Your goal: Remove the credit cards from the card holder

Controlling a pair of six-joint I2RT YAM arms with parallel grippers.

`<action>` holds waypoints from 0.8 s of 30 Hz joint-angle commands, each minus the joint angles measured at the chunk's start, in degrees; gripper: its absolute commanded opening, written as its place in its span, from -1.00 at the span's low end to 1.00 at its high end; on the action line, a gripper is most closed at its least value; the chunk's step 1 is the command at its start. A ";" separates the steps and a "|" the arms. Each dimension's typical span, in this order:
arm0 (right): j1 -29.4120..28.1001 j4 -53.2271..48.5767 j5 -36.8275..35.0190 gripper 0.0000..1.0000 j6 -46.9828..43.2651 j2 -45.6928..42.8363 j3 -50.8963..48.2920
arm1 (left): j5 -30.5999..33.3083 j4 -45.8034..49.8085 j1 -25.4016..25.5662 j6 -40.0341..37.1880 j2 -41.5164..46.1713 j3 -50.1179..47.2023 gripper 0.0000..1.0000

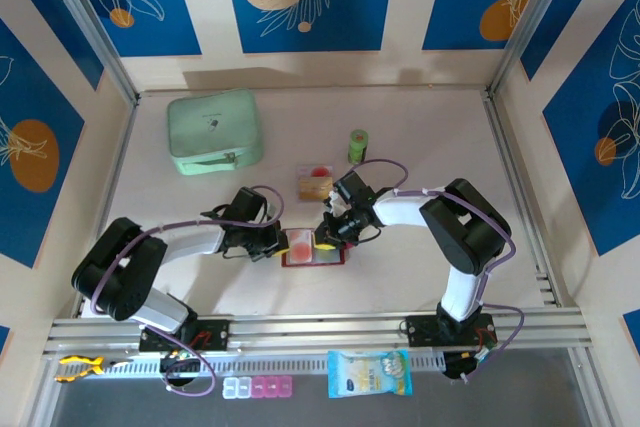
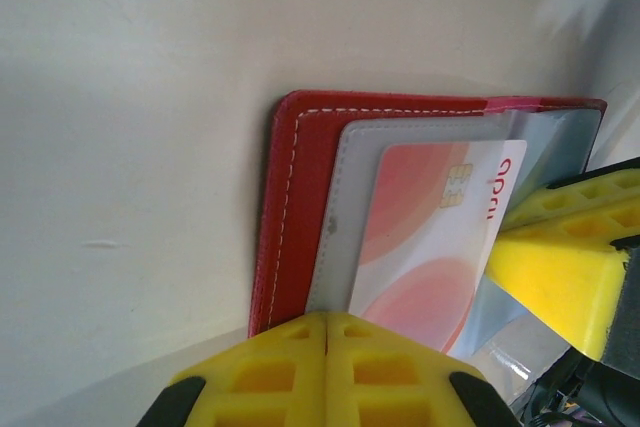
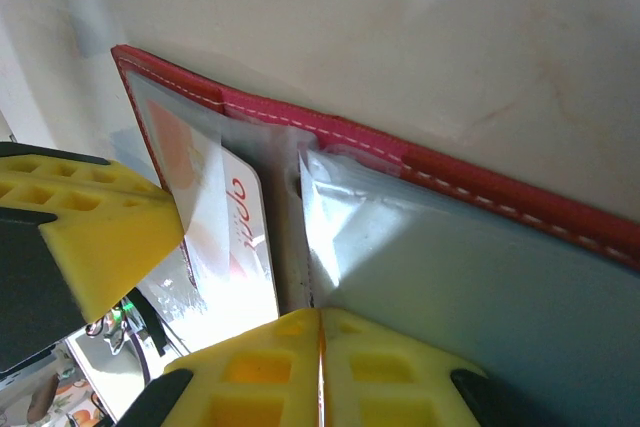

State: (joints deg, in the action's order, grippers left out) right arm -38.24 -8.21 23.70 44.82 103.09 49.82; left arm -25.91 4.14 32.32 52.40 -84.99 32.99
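The left claw (image 2: 326,319) is clenched, and it looks to be gripping the thin near edge of the card holder (image 2: 290,207), which lies open on the worktop (image 2: 130,97) between both claws. One credit card (image 2: 430,237), pink-and-white with a chip, sits in a clear sleeve just ahead of that claw and seems partly out of the sleeve mouth, toward the right claw (image 3: 320,315). Right claw also clenched, tips down on the other sleeve; can't tell if it pinches the plastic. Just beyond the right claw, apart from the holder, freed cards (image 1: 314,186) lie on the worktop. Judgement: partly done, at least one card left to pull.
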 commanded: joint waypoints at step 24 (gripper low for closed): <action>-1.35 -1.74 1.37 -0.61 1.45 -2.88 2.82 | -0.98 2.87 -0.01 -1.49 -0.44 3.92 -0.91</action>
State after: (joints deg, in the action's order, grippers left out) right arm -39.09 -8.78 23.16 45.95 99.24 51.07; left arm -26.98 6.48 32.27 52.01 -84.95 36.27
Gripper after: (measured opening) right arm 0.192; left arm 0.061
